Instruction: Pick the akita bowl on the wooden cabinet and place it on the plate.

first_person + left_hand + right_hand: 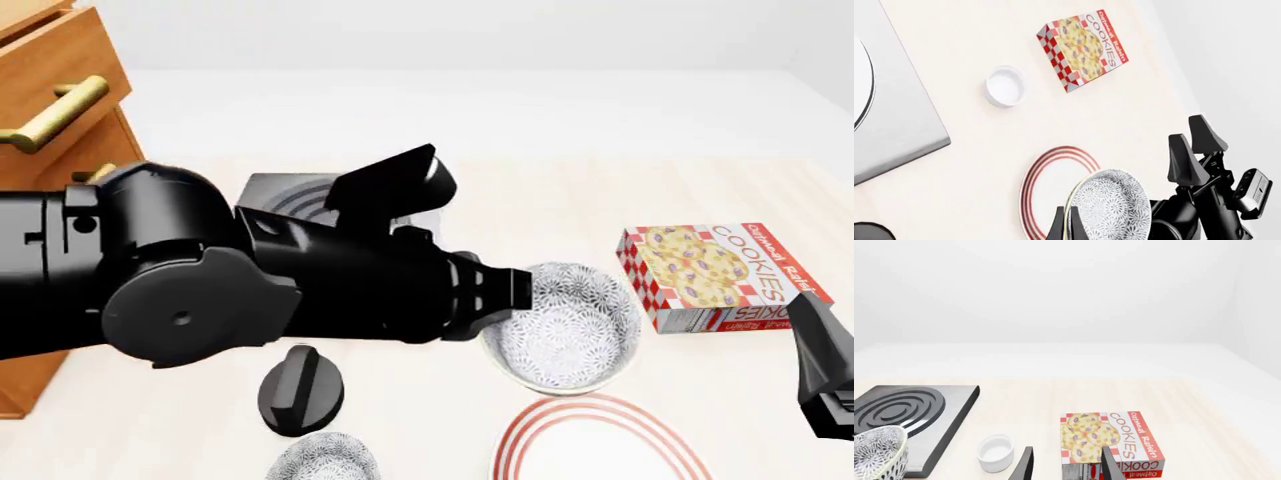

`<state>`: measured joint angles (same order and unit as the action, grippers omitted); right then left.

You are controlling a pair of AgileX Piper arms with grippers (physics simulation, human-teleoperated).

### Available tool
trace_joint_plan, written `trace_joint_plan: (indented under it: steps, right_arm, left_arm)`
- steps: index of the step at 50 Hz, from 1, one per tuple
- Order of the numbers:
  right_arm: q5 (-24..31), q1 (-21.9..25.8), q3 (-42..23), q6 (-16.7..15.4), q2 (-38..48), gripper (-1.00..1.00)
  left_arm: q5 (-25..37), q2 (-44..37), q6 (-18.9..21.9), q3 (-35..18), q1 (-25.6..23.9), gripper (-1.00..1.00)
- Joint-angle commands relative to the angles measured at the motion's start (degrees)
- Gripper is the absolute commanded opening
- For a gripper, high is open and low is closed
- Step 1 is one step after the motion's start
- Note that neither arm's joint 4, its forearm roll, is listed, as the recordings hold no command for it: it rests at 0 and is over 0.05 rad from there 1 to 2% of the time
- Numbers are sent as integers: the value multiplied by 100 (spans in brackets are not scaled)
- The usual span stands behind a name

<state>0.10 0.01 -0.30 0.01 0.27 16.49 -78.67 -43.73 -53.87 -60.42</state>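
My left gripper [518,290] is shut on the rim of the akita bowl [563,330], a white bowl with a dark net pattern, and holds it in the air. The bowl [1113,206] hangs by the far edge of the red-ringed plate [1054,187], which also shows at the front of the table [601,440]. The wooden cabinet [54,90] stands at the far left, behind my left arm. My right gripper [1067,467] is open and empty, low at the right [827,365], facing the cookie box.
A twin patterned bowl [320,462] sits at the front edge. A cookies box [707,275] lies at the right. A small white cup [995,452] stands between the box and the grey stove slab [907,415].
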Motion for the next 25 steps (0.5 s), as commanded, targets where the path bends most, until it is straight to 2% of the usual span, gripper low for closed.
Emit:
trace_joint_plan:
  steps: [1, 25]
  right_arm:
    - [0, -1, 0, -1, 0, 100]
    - [0, 0, 0, 0, 0, 100]
  left_arm:
    - [-153, -175, -66, 36, -36, -100]
    - [-436, -574, -187, 125, -196, -100]
